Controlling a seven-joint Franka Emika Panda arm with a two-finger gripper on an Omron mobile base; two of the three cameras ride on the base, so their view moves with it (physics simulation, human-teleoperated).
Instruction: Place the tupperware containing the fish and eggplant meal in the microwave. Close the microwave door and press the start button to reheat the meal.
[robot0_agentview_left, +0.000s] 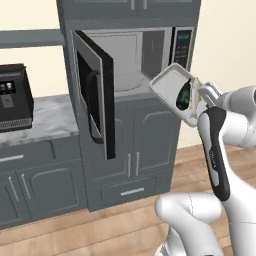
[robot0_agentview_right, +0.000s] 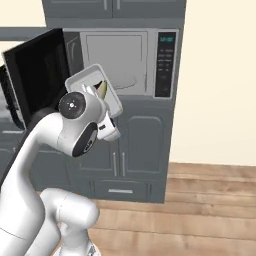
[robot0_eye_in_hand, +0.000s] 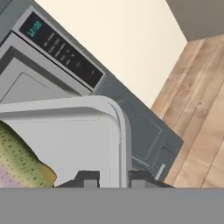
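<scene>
The microwave (robot0_agentview_left: 135, 52) is built into the grey cabinet column, and its door (robot0_agentview_left: 95, 107) swings wide open to the left. My gripper (robot0_agentview_left: 202, 95) holds the pale grey tupperware (robot0_agentview_left: 170, 87) in the air just in front of the cavity's lower right corner. The tray is tipped steeply on edge. The fish and eggplant meal (robot0_agentview_left: 183, 96) shows as a dark lump lying against the tray's lower side. In the hand view my gripper (robot0_eye_in_hand: 114, 179) is shut on the tupperware (robot0_eye_in_hand: 78, 131) rim, with speckled fish (robot0_eye_in_hand: 22, 162) at the left. The tupperware (robot0_agentview_right: 87, 80) also faces the open cavity in the right base view.
The black keypad (robot0_agentview_left: 182, 47) with a teal display sits right of the cavity. A black coffee machine (robot0_agentview_left: 15, 97) stands on the marble counter (robot0_agentview_left: 50, 117) to the left. Grey cabinet doors (robot0_agentview_left: 150, 135) lie below, above a wooden floor (robot0_agentview_right: 210, 210).
</scene>
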